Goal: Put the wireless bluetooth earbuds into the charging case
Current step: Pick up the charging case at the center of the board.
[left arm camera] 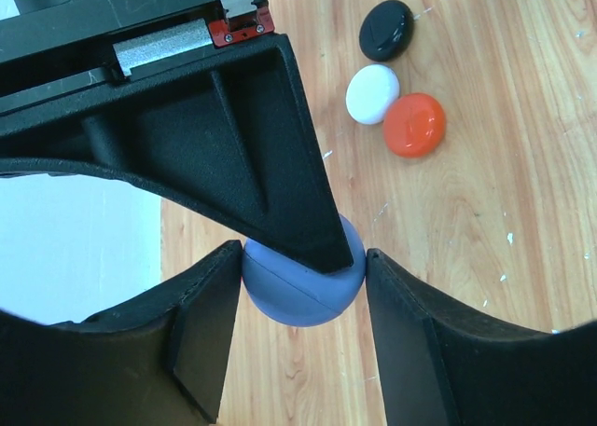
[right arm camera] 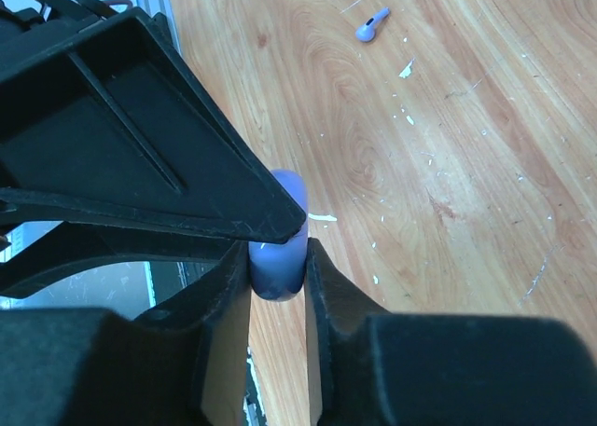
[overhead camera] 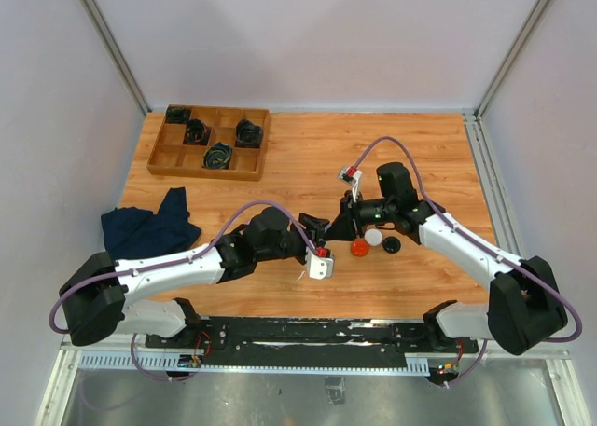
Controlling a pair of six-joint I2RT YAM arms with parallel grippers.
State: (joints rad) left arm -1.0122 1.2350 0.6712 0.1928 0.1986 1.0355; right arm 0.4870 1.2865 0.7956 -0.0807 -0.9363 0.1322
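A purple round charging case is held closed above the table, and both grippers pinch it. My left gripper grips it across its width. My right gripper grips its flat faces, so in the right wrist view the case shows edge-on. In the top view the two grippers meet, left and right, and hide the case. A purple earbud lies on the wood beyond. Orange, white and black round cases lie closed together.
A wooden compartment tray with coiled black cables stands at the back left. A dark blue cloth lies at the left edge. The three closed cases lie just right of the grippers.
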